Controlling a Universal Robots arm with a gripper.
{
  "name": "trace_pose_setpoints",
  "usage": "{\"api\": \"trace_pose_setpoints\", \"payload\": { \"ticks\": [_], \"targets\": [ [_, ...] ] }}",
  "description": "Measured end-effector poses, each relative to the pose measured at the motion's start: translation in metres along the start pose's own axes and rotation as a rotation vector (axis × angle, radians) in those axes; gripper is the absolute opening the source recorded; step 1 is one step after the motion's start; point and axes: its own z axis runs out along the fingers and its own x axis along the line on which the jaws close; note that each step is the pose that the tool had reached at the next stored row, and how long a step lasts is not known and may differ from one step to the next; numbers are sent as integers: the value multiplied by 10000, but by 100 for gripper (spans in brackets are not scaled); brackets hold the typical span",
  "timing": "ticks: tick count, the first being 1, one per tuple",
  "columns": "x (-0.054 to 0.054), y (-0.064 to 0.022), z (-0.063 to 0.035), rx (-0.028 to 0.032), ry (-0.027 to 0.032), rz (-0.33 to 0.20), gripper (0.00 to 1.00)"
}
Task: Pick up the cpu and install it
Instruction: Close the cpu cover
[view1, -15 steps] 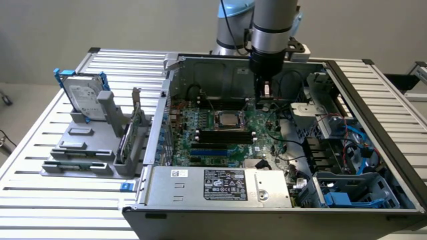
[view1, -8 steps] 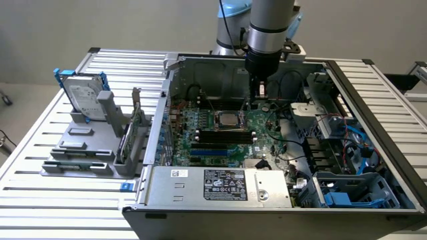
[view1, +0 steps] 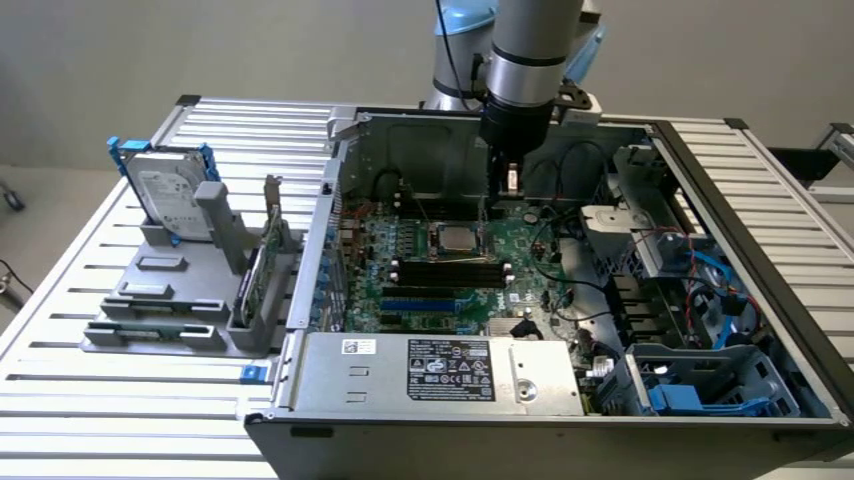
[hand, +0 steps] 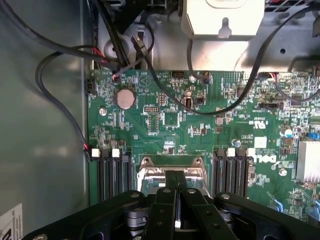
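The gripper (view1: 511, 186) hangs inside the open case (view1: 314, 300), above the board (view1: 534, 235). In the wrist view its two fingers (hand: 165, 200) are pressed together at the tips, and I can see nothing clamped between them, so I judge it to be closed and empty.

The cpu (view1: 454, 238) is a small square with a dull silver top. It appears to lie flat in the socket (hand: 172, 161), inside the metal frame. I cannot tell from here whether it is fully seated or whether the frame is locked over it.

The important relation is this one. The gripper is higher than the socket and not exactly over it. In the exterior view it stands on the far side of the socket and a little toward the exterior view's right. From the gripper, therefore, the cpu lies below and toward the near wall of the case. In the wrist view the socket is just beyond the fingertips, and they hide part of it.

The chip is square, so it has no real long axis; its edges run parallel to the black memory slots (view1: 451, 272) just beside the socket on the near side.

Well apart from the socket, outside the case, a grey tray (view1: 147, 335) holds the hard drive (view1: 167, 195).
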Motion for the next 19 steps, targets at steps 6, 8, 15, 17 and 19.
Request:
{"api": "trace_pose_setpoints", "payload": {
  "ticks": [6, 8, 15, 17, 19],
  "targets": [
    [-9, -62, 7, 291, 5, 0, 11],
    [-10, -94, 14, 376, 7, 0, 11],
    [-13, -219, 39, 633, 34, -1, 11],
    [-15, -251, 49, 692, 38, -1, 11],
    [-16, -281, 60, 744, 43, -1, 11]
  ]
}}
